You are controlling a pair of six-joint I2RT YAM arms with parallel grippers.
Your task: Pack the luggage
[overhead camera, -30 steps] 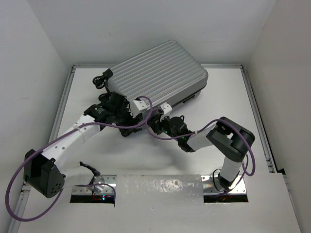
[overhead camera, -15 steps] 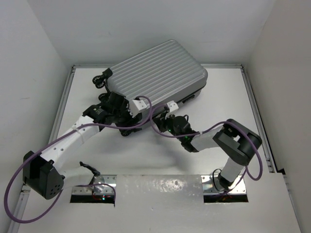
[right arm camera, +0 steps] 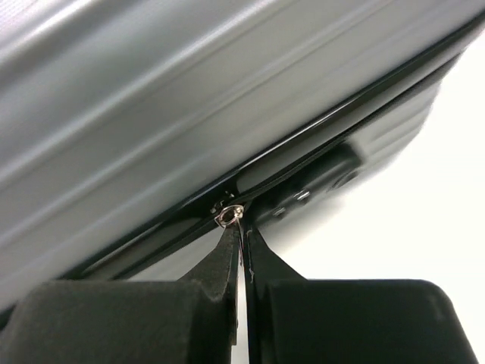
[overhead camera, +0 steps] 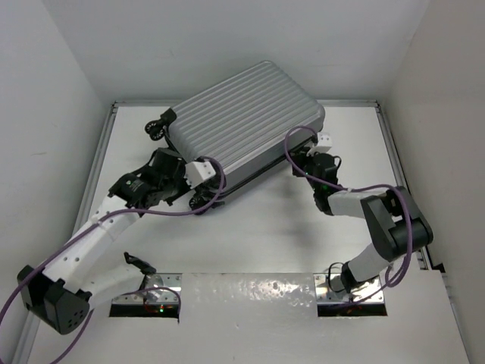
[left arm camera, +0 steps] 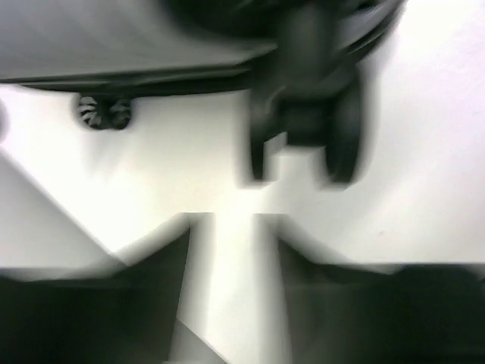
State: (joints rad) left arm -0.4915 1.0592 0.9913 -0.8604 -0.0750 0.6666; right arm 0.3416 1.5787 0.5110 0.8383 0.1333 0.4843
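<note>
The zipper pull (right arm camera: 229,216) on the luggage (overhead camera: 250,110) is pinched by the right end effector (right arm camera: 242,236). The left end effector (left arm camera: 231,225) is held apart, empty. Zipping is judged in hand; drawing the pull steadily onward is called for.

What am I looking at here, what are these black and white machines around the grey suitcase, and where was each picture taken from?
Two robot arms are bolted to a white table. The wide picture looks down from above; the two close-ups come from cameras on the wrists. A closed grey suitcase lies flat on the table. The right gripper is shut, pinching the zipper pull on the suitcase's side. The left gripper is open and empty, facing a black wheel; that picture is blurred.
</note>
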